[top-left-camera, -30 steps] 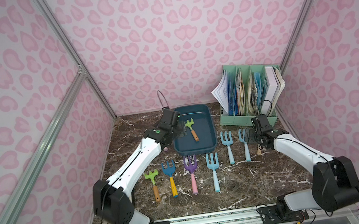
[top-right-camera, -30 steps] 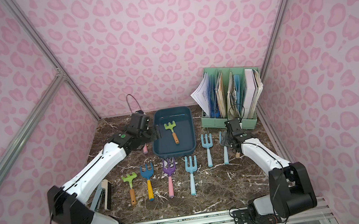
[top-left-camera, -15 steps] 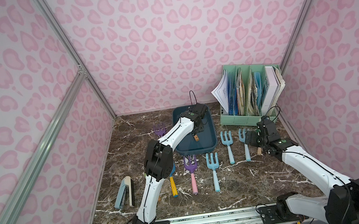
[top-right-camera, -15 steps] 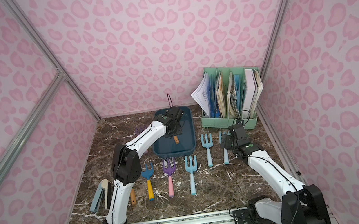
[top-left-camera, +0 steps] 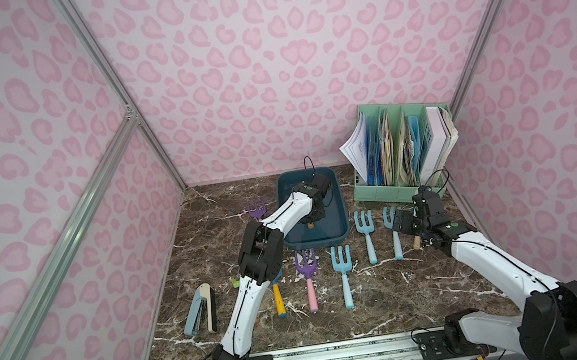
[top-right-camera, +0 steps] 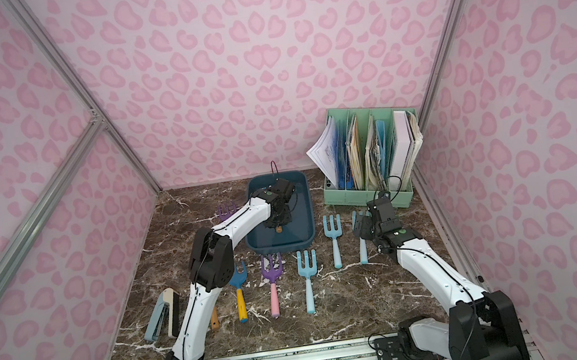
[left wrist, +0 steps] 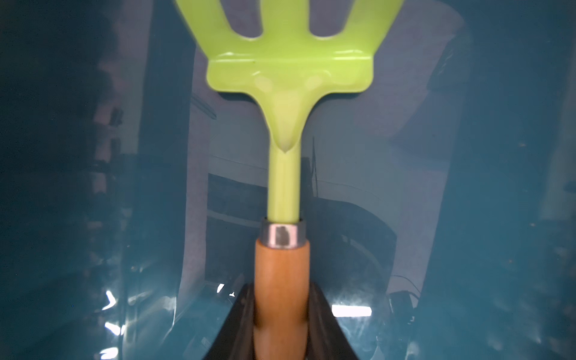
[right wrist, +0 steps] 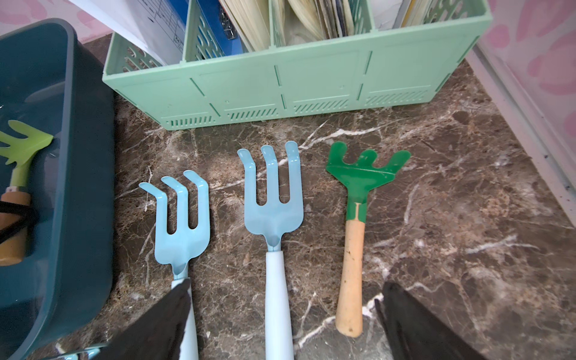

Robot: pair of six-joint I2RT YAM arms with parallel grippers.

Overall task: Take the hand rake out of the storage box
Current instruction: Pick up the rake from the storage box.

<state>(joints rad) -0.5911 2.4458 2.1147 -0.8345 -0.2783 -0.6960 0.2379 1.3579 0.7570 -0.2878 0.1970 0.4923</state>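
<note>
Grasp step: my left gripper (left wrist: 282,314) has its fingers (left wrist: 240,327) pinching the wooden handle of the hand rake (left wrist: 283,187), which lies flat inside the storage box (top-left-camera: 315,239). Next comes a straight lift clear of the rim. A second ago those fingers were spread beside the box. The right gripper (right wrist: 282,299) stays spread wide over the tabletop (top-left-camera: 388,289).

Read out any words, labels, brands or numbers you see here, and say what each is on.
No text is legible.
Print on the white sheet in the file organizer: too small and blurred to read.
On the hand rake and storage box, no markings show.
</note>
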